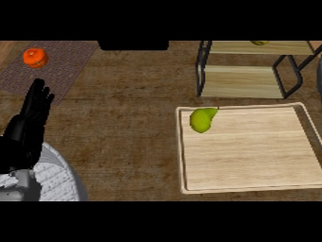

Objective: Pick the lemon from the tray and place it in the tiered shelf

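Your lemon (pixel 203 119) lies in the tray's (pixel 261 188) far left corner, long axis running toward the shelf (pixel 239 81), well right of your open, empty left hand (pixel 32 111); the right forearm is nearer, its hand unseen.

An orange fruit (pixel 35 57) rests on a grey placemat (pixel 52 71) at the counter's (pixel 128 123) far left.

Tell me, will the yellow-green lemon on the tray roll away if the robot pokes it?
Probably a little. The lemon is rounded with a tapered end, so it would likely wobble or curve rather than roll straight. It lies in the corner of the tray, whose raised rim should stop it. Its smooth skin might be slippery.
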